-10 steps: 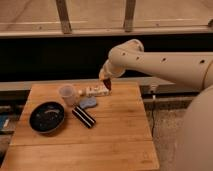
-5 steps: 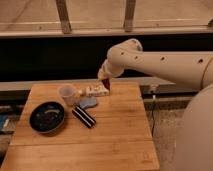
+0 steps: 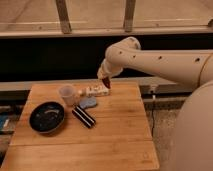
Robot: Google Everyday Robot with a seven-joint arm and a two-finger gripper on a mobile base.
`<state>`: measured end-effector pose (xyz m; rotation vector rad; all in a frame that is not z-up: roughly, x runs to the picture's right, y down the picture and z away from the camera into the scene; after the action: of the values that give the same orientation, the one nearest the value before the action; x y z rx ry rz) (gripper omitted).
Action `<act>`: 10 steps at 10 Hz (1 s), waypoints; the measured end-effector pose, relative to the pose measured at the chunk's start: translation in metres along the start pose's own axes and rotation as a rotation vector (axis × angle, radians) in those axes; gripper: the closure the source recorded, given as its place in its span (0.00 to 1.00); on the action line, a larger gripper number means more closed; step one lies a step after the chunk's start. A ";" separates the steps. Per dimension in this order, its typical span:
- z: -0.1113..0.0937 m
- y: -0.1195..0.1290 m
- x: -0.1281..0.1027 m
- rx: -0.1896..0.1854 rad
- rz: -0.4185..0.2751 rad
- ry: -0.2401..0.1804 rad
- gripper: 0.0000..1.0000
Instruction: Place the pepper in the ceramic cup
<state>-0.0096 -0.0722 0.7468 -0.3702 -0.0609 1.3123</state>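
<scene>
My gripper (image 3: 105, 80) hangs over the far edge of the wooden table (image 3: 115, 145), at the end of the white arm that reaches in from the right. It is shut on the pepper (image 3: 106, 84), a small dark red piece that points down from its tips. The ceramic cup (image 3: 66, 95), pale with a round rim, stands upright on the table to the left of the gripper and lower, well apart from it. The pepper is held high above the table, where a white packet (image 3: 96, 91) lies.
A dark round plate (image 3: 46, 117) lies at the table's left. A black bar with white stripes (image 3: 83, 117) and a pale blue object (image 3: 88, 103) lie between plate and packet. A dark wall and a rail run behind the table.
</scene>
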 end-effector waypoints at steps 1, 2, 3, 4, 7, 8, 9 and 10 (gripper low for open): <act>0.005 0.009 -0.010 0.007 -0.033 0.003 1.00; 0.013 0.021 -0.024 0.010 -0.068 0.005 1.00; 0.022 0.036 -0.039 0.006 -0.106 0.007 1.00; 0.029 0.048 -0.051 -0.002 -0.136 0.007 1.00; 0.046 0.072 -0.073 -0.072 -0.198 -0.002 1.00; 0.050 0.076 -0.076 -0.115 -0.199 -0.013 1.00; 0.054 0.080 -0.078 -0.152 -0.199 -0.022 1.00; 0.057 0.085 -0.078 -0.176 -0.202 -0.026 1.00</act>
<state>-0.1235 -0.1154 0.7881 -0.4844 -0.2313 1.1150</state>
